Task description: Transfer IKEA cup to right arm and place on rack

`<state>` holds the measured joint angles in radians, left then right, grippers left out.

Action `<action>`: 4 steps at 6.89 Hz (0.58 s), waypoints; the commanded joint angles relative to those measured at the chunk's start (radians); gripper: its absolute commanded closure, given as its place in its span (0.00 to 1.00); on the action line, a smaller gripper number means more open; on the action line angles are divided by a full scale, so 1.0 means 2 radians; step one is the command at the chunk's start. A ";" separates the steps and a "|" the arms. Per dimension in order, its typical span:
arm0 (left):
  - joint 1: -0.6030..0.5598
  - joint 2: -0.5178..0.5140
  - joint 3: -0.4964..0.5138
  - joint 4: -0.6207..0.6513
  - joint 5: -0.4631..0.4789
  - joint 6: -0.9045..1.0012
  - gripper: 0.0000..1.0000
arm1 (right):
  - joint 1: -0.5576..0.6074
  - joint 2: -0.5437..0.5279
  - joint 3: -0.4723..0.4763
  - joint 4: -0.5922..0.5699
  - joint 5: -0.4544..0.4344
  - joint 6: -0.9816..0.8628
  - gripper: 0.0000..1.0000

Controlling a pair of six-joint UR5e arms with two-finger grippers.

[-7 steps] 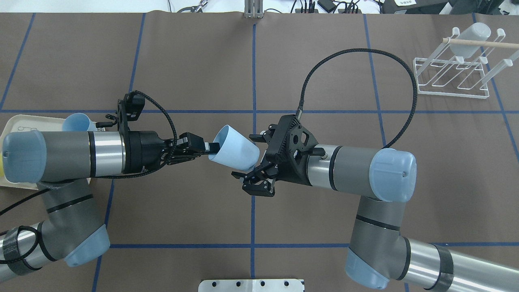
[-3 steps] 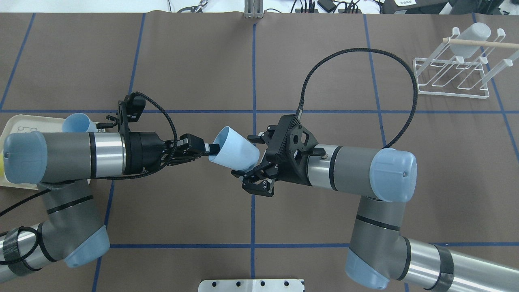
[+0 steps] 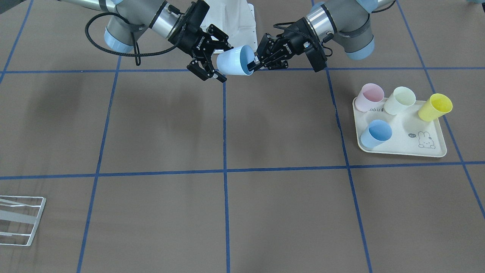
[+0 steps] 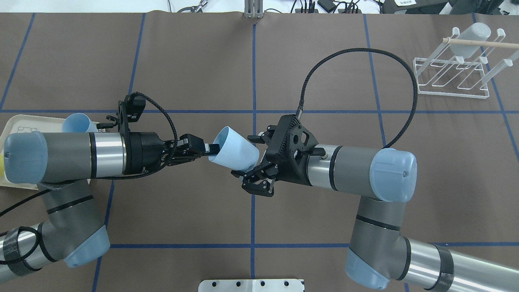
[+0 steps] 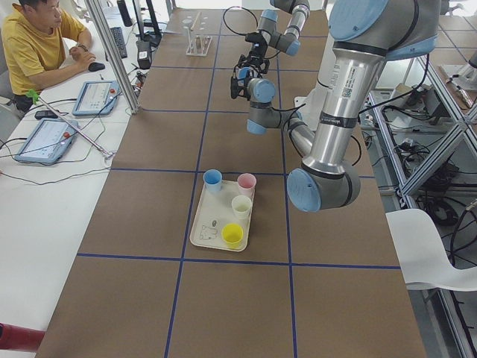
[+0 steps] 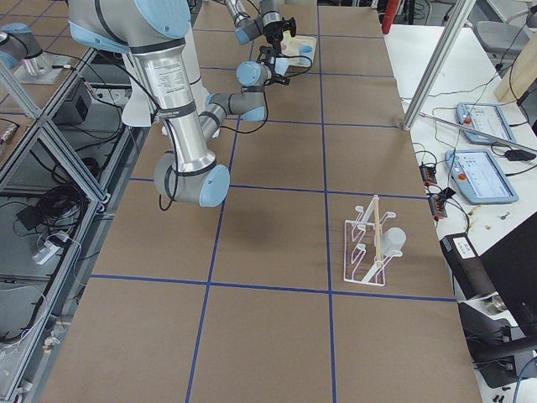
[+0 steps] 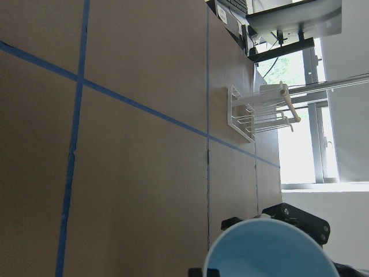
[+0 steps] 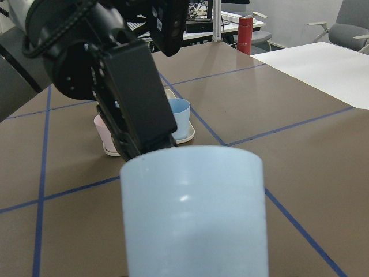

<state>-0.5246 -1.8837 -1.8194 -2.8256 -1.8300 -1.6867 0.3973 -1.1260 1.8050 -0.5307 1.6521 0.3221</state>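
A pale blue cup (image 4: 235,152) hangs on its side in the air over the table's middle. My left gripper (image 4: 206,149) is shut on the cup's rim, one finger inside it. My right gripper (image 4: 248,159) is open, and its jaws straddle the cup's base without closing on it. In the front-facing view the cup (image 3: 233,60) sits between the left gripper (image 3: 254,64) and the right gripper (image 3: 219,60). The cup fills the lower middle of the right wrist view (image 8: 193,213), and its rim shows in the left wrist view (image 7: 271,251). The white wire rack (image 4: 450,77) stands at the far right.
The rack carries a white cup (image 4: 470,38) and a wooden dowel (image 4: 478,41). A cream rabbit-print tray (image 3: 401,140) on my left holds pink, pale green, yellow and blue cups. A person sits at a side desk (image 5: 37,45).
The right gripper has crept slightly closer around the cup's base. The left gripper still holds the rim, almost unmoved.
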 commanded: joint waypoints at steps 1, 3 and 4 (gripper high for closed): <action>0.000 0.001 0.002 0.000 0.000 0.000 1.00 | 0.000 0.000 -0.001 0.000 0.000 0.000 0.09; 0.000 0.001 0.002 0.000 0.000 0.000 1.00 | 0.000 0.000 0.000 0.001 0.000 0.001 0.31; 0.000 0.001 0.002 0.000 0.000 0.000 1.00 | 0.000 0.001 0.000 0.001 0.000 0.001 0.54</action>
<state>-0.5249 -1.8819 -1.8148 -2.8252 -1.8296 -1.6859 0.3972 -1.1254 1.8053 -0.5298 1.6523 0.3231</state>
